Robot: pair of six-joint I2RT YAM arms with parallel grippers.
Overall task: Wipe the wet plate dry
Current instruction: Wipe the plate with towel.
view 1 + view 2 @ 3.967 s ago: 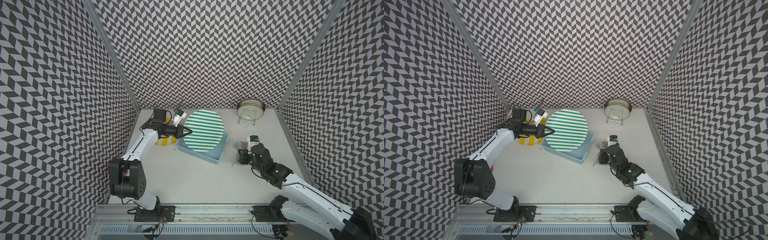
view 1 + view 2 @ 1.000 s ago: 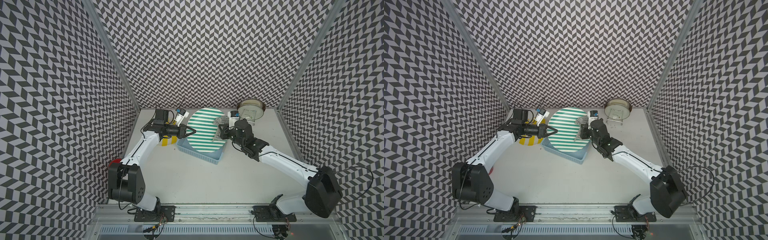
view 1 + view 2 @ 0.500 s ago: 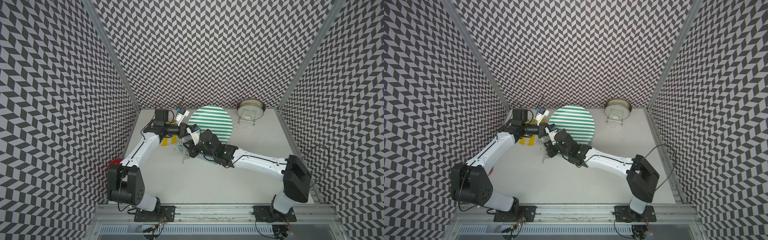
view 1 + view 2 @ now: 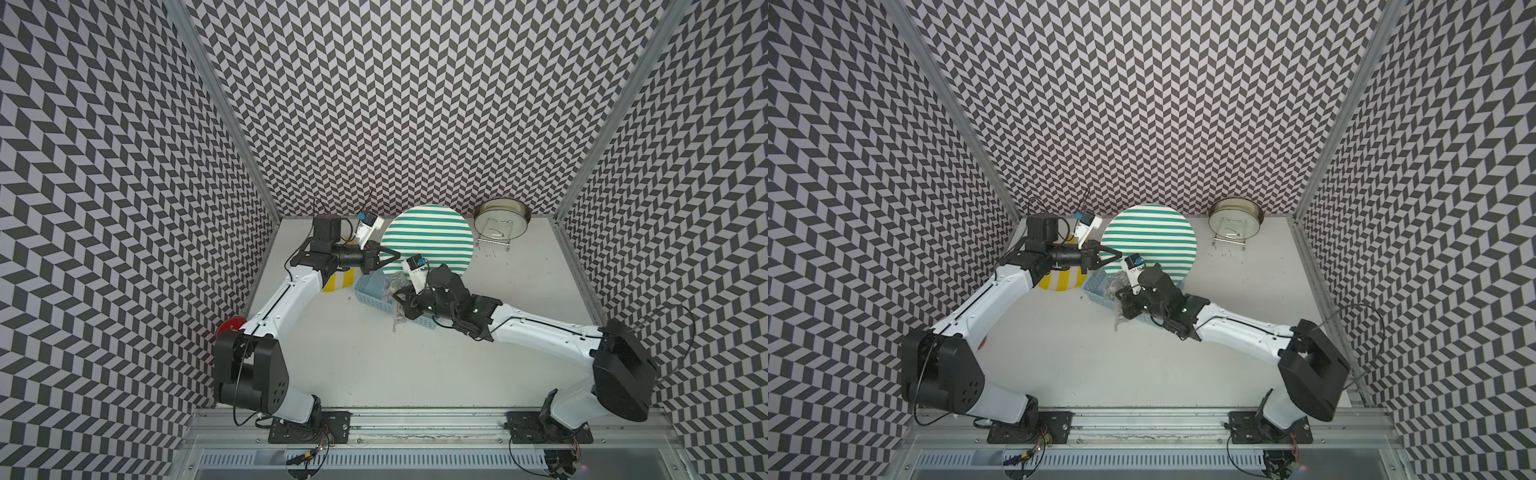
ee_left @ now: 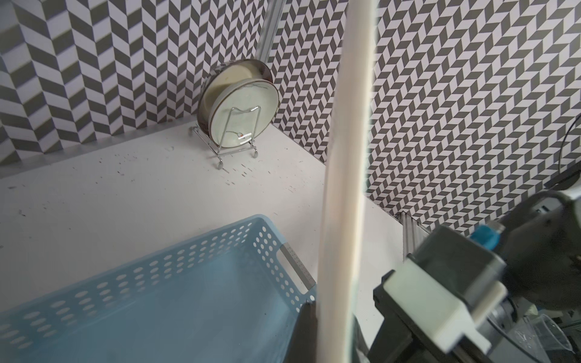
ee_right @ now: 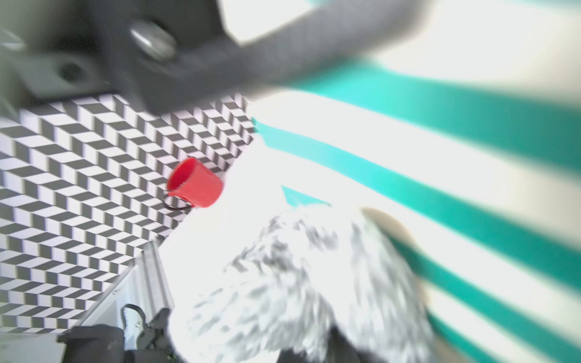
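Observation:
The plate [image 4: 430, 232] [image 4: 1152, 235], round with green and white stripes, stands upright above a blue basket [image 4: 368, 289] [image 4: 1096, 286]. My left gripper [image 4: 394, 254] [image 4: 1116, 254] is shut on the plate's left edge. The left wrist view shows that rim [image 5: 344, 151] edge-on as a cream band. My right gripper [image 4: 400, 297] [image 4: 1126, 300] is shut on a fluffy grey cloth [image 4: 392, 286] [image 4: 1115, 293] at the plate's lower left, over the basket. In the blurred right wrist view the cloth [image 6: 308, 283] lies against the striped face [image 6: 456, 195].
A yellow striped plate [image 4: 338, 281] [image 4: 1059, 282] lies flat under the left forearm. A red cup [image 4: 227, 325] [image 6: 195, 184] lies by the left wall. A wire rack with pale dishes [image 4: 502, 218] [image 5: 239, 125] stands in the back right corner.
My right gripper has swept the cloth from the plate's right edge across its face to the lower left, over the basket. The left gripper kept its hold; the plate shifted slightly right.

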